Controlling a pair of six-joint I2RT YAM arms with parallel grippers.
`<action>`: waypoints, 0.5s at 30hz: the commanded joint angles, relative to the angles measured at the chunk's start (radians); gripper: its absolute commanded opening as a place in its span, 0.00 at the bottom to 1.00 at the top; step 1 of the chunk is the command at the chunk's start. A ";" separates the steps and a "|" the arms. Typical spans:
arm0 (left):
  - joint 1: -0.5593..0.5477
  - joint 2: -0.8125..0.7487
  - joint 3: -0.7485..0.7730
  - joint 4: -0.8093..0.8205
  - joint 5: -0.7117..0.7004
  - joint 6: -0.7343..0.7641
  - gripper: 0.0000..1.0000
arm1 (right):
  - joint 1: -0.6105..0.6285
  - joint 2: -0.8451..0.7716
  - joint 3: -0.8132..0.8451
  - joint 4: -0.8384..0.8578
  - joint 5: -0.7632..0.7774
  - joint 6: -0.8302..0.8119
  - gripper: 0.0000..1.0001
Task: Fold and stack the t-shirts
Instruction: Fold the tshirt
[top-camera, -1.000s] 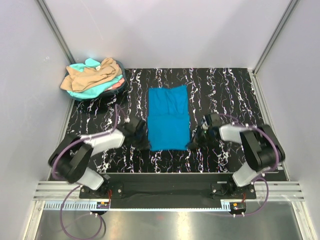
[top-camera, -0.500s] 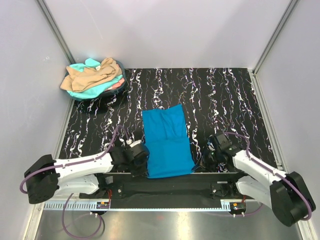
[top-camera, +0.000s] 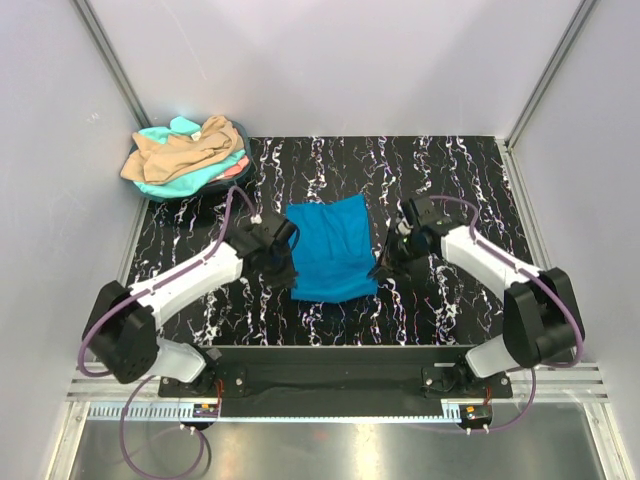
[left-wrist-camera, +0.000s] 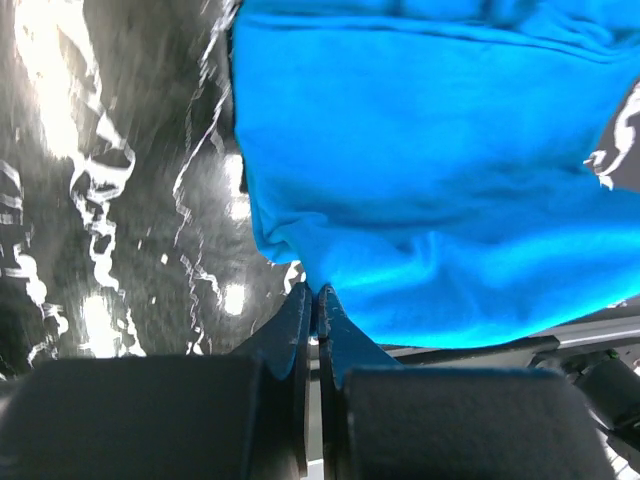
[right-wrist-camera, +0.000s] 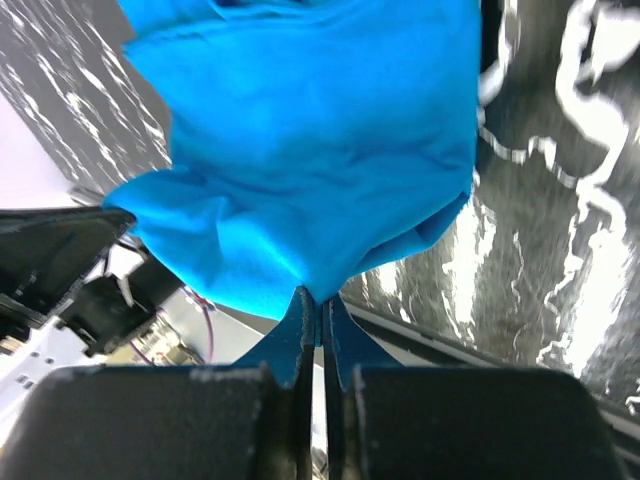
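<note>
- While both arms lean in from the near edge, the black white-veined marbled tabletop (top-camera: 450, 170) carries the whole job.
- Mid-table, between the arms, lies the bright blue cloth t-shirt (top-camera: 328, 240), already narrowed to a long panel. Its near end is raised off the surface, most likely so it can be carried over the far end for a halving fold.
- Far-left corner: the heap of tan-beige, mint-turquoise and coral-pink shirts (top-camera: 185, 155) sits crumpled in a dark basket (top-camera: 200, 196), well apart from the work and not yet folded.
- At the near-left corner of the blue cloth, the left gripper (left-wrist-camera: 316, 300) is pinched tight, fabric bunching at its tips.
- At the near-right corner, the right gripper (right-wrist-camera: 321, 300) is clamped the same way. Matched holds probably keep the lifted edge level.
</note>
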 joint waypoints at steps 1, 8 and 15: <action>0.026 0.038 0.088 -0.030 0.046 0.109 0.00 | -0.036 0.054 0.090 -0.055 -0.024 -0.072 0.00; 0.124 0.076 0.215 -0.068 0.014 0.159 0.00 | -0.103 0.180 0.301 -0.092 -0.086 -0.135 0.00; 0.248 0.147 0.353 -0.074 0.058 0.229 0.00 | -0.140 0.301 0.478 -0.138 -0.130 -0.167 0.00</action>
